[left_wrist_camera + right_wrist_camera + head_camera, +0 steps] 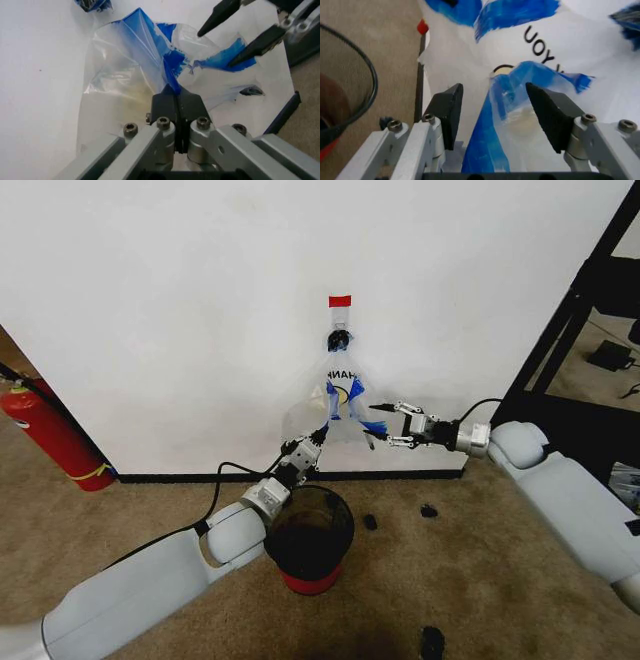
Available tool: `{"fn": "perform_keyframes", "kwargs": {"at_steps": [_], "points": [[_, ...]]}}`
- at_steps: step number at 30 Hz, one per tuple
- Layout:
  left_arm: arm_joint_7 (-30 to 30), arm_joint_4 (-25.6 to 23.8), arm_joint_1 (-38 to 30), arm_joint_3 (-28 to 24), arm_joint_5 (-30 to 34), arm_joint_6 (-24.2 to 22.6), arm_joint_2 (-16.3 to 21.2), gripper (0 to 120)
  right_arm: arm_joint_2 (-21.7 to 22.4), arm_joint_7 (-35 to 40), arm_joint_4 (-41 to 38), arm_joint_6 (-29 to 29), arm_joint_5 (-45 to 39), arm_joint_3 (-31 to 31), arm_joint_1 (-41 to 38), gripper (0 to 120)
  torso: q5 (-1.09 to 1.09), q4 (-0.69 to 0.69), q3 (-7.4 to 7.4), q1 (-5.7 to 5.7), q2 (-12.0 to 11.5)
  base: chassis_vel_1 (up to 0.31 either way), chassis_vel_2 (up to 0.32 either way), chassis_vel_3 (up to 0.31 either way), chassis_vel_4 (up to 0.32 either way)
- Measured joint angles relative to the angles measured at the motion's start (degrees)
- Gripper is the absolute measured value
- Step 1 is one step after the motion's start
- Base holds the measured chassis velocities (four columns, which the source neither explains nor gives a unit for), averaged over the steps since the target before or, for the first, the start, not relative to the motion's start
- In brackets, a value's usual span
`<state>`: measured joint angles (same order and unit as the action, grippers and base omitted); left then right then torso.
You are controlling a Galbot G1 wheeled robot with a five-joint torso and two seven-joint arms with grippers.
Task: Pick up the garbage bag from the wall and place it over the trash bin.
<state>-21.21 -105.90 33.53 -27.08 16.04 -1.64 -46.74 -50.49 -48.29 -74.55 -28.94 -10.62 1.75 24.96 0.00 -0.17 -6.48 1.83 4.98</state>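
1. Dark translucent round trash bin with a red base (312, 542) stands on the brown carpet nearest the robot, just in front of the black baseboard, below and slightly left of the hanging bag.
2. Reaching past the bin's left rim, the left gripper (176, 92) has its jaws closed on a blue fold at the bag's lower edge.
3. From the right, the right gripper (495, 108) has its jaws spread apart around a blue-streaked fold, not yet pinching.
4. Thin translucent white plastic garbage bag with blue patches and black lettering (342, 402) hangs on the plain white wall (180, 300) by its bunched dark top from a clear strip with a red end. Its long axis runs vertically, narrow top up, body flaring down.
5. Judged step: securing the pick-up grip. Next likely calls for the right jaws closing, then pulling the bag off the strip.
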Motion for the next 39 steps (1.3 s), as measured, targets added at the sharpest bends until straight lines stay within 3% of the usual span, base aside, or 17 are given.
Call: {"fn": "perform_keyframes", "kwargs": {"at_steps": [7, 18, 25, 31, 36, 39], "points": [[0.0, -0.5, 0.8, 0.8, -0.1, 0.0, 0.5, 0, -2.3, -4.2, 1.5, -1.5, 8.0, -2.8, -1.2, 50, 0.0, 0.0, 0.0, 0.0, 0.0, 0.0, 0.0, 0.0, 0.0], [0.1, -0.9, 1.9, 1.5, -0.6, 0.3, 0.8, 0, -2.4, -5.9, 1.7, -1.3, 11.3, -4.6, -1.1, 49, 0.0, -0.01, 0.0, 0.0, 0.0, 0.0, 0.0, 0.0, 0.0], [0.1, -1.0, 2.1, 1.6, -0.7, 0.3, 0.9, 0, -2.5, -5.6, 1.9, -1.2, 12.1, -5.2, -0.7, 30, 0.0, 0.0, 0.0, 0.0, 0.0, 0.0, 0.0, 0.0, 0.0], [0.1, -1.0, 2.1, 1.6, -0.7, 0.4, 1.0, 0, -1.3, -4.8, 1.8, -0.8, 11.0, -5.9, 0.4, 5, 0.01, 0.0, 0.01, 0.0, 0.0, 0.0, 0.0, 0.0, 0.0], [0.1, -1.1, 2.0, 1.6, -0.7, 0.5, 1.0, 0, 0.8, -4.4, 0.9, 0.3, 8.4, -6.9, 2.6, 0, 0.03, 0.0, 0.01, 0.0, 0.0, 0.0, 0.0, 0.0, 0.0], [0.0, -1.3, 2.1, 1.8, -0.7, 0.7, 0.8, 0, 3.6, -3.2, -0.8, 2.4, 2.4, -7.4, 5.6, 0, 0.01, 0.0, 0.01, 0.0, 0.0, 0.0, 0.0, 0.0, 0.0]]}}
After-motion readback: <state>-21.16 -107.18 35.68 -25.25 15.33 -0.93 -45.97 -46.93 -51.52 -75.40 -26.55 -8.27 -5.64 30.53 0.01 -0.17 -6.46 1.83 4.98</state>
